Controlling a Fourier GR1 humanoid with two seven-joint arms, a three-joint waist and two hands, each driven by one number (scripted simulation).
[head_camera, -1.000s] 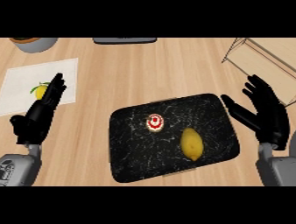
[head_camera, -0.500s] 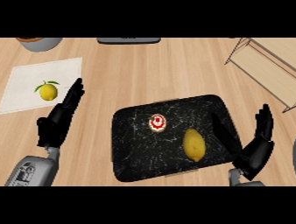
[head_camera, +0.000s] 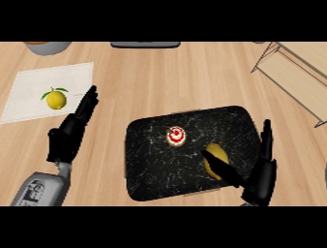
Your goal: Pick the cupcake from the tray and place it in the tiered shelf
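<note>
Swung in over the black marble-patterned tray (head_camera: 152,169) since half a second ago: right hand (head_camera: 260,178), lower right, fingers straight, thumb crossing the yellow lemon (head_camera: 215,159), holding nothing. Left hand (head_camera: 72,131) open, mid-left. Small red-and-white cupcake (head_camera: 176,136) ungrasped, tray centre; pickup pending.

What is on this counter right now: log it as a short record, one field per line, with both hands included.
tray: black tray, near the front of the counter
cupcake: cupcake on the tray, untouched
lemon on tray: lemon beside the cupcake, partly behind the right thumb
tiered shelf: tiered shelf, far right
mat: white mat with a second lemon
left hand: left hand, open, left of the tray
right hand: right hand, open, over the tray's right edge
</note>
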